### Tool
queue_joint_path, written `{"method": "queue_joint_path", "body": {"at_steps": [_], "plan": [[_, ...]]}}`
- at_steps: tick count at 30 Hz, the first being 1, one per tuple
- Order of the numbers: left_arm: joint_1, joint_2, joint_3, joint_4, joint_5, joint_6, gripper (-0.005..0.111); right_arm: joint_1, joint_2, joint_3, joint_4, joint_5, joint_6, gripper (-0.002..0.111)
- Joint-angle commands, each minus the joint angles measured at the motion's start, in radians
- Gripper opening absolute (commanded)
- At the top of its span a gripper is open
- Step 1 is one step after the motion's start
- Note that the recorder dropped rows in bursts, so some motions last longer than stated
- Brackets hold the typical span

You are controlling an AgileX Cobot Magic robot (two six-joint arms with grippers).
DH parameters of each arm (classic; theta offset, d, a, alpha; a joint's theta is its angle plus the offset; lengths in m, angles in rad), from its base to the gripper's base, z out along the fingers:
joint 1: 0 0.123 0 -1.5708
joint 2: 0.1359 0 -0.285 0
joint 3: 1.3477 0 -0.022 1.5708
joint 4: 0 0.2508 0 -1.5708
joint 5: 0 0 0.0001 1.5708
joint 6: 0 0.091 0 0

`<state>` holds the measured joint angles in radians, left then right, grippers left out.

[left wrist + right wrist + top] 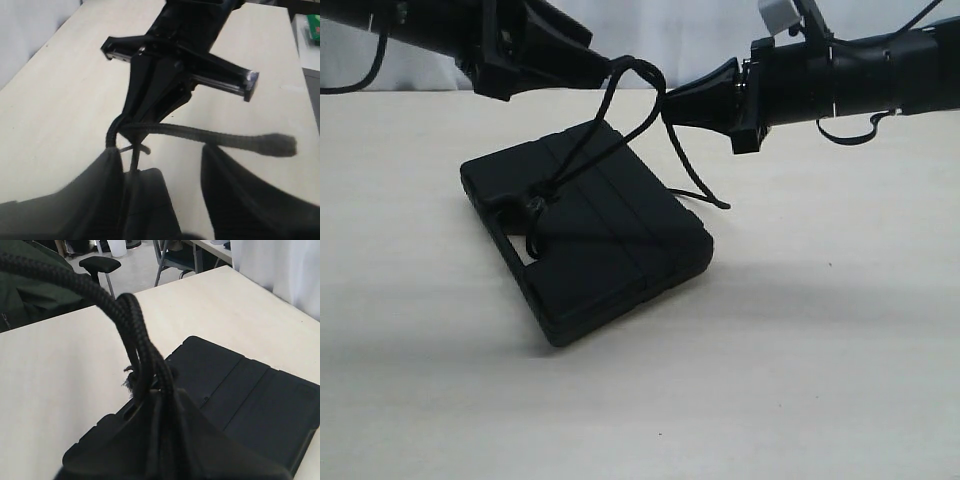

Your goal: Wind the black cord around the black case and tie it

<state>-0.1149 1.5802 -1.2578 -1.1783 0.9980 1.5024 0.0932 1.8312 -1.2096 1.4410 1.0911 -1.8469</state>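
Pale wooden tabletop, matt and bare around the work, white backdrop behind. Mid-table, black case, long axis running from far left to near right, slot handle at the near-left end; possibly tipped up off the wood along the far side, though hard to judge from shadow alone. Bunched at that slot, black cord, rising in a loop to a point above the case's far edge, loose tail trailing down on the right. Meeting at the top of the loop: left gripper from the left, right gripper from the right, almost touching.

From the left wrist: fingers spread wide, clamped on nothing, one strand dropping through the gap; beyond, right gripper pinched tight on the cord, tail hanging out sideways.

From the right wrist: jaws closed hard on doubled cord, ribbed case just below and beyond; chairs and floor past the table's far edge.

Judged next: the left gripper moves in and closes on the cord at the top of the loop, held still by the right arm, the one gripping.
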Motion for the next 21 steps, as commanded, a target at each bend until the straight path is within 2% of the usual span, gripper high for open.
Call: {"method": "queue_joint_path", "body": {"at_steps": [1,4,8,12,16,21], "plan": [[-0.003,-0.002,-0.001,-0.027,0.03,0.041,0.037,0.002,-0.008,-0.006,0.009,0.01,0.003,0.004],[-0.011,-0.002,-0.001,-0.022,0.055,0.076,0.038,0.002,-0.008,-0.006,0.009,0.01,0.003,0.004],[-0.073,-0.002,-0.001,0.027,0.03,0.194,0.038,0.002,-0.008,-0.006,0.011,0.008,0.003,0.004],[-0.127,-0.002,-0.001,0.034,-0.101,0.229,0.038,0.002,-0.008,-0.006,0.012,0.01,0.01,0.004],[-0.152,-0.002,-0.001,0.071,-0.212,0.231,0.038,0.002,-0.008,-0.006,0.012,0.013,0.014,0.004],[-0.152,0.007,-0.001,0.071,-0.251,0.258,0.038,0.002,-0.008,-0.006,0.012,0.012,0.031,0.004]]}}
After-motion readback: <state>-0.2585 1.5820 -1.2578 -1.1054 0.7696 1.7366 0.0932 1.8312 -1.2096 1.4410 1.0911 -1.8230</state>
